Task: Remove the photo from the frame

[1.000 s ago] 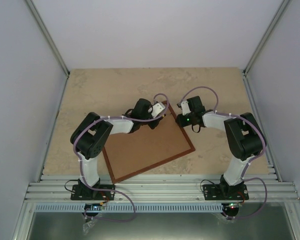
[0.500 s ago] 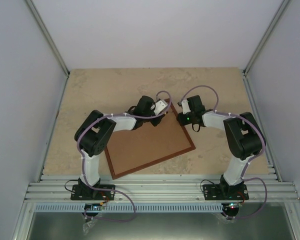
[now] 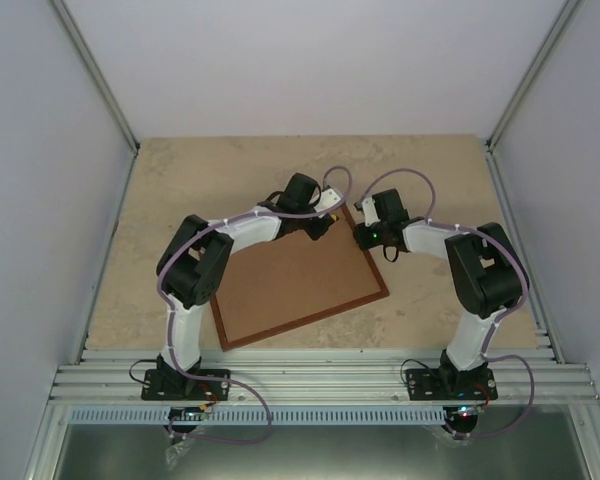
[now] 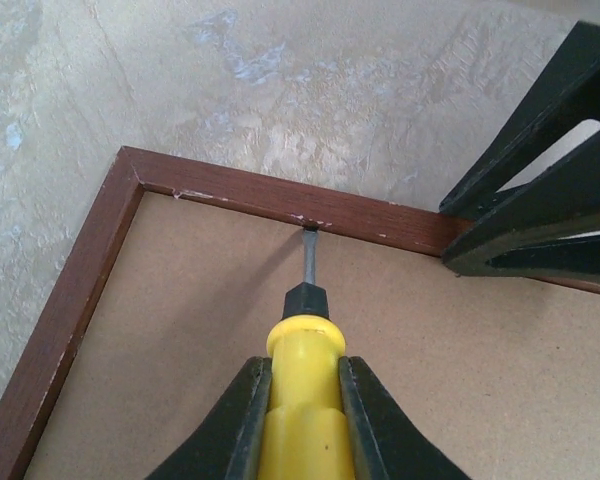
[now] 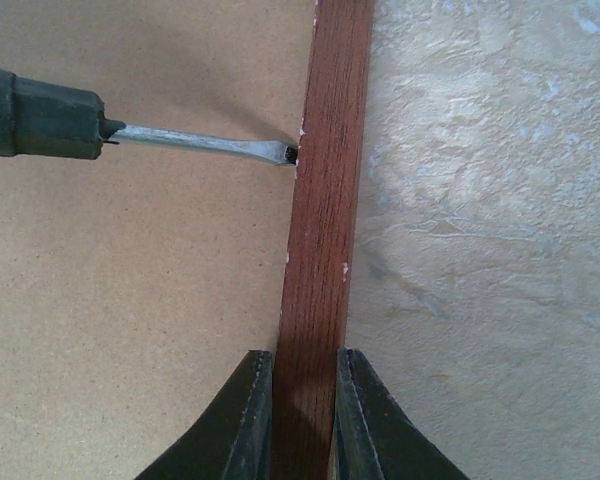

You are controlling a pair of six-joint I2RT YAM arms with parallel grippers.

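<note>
The frame [image 3: 300,285] lies face down on the table, brown fibreboard back up, thin reddish-brown edges around it. The photo is hidden. My left gripper [image 4: 302,365] is shut on a yellow-handled screwdriver [image 4: 302,410]. Its metal tip [image 4: 308,230] touches the inner side of the frame's right edge, also seen in the right wrist view as the blade [image 5: 205,143] meeting the wood. My right gripper [image 5: 302,365] is shut on that wooden edge [image 5: 320,230], one finger on each side. From above, the left gripper [image 3: 325,222] and the right gripper [image 3: 363,237] meet at the frame's far right corner.
Beige marbled tabletop [image 3: 200,180] surrounds the frame. Pale walls close in the left, right and back. A ribbed aluminium rail [image 3: 320,375] runs along the near edge, where both arm bases are bolted. The right gripper's black fingers [image 4: 540,200] stand close to the screwdriver's tip.
My left arm has swung right and farther along the frame's right edge with the screwdriver. The frame's near left corner has shifted slightly. The right gripper has kept its hold.
</note>
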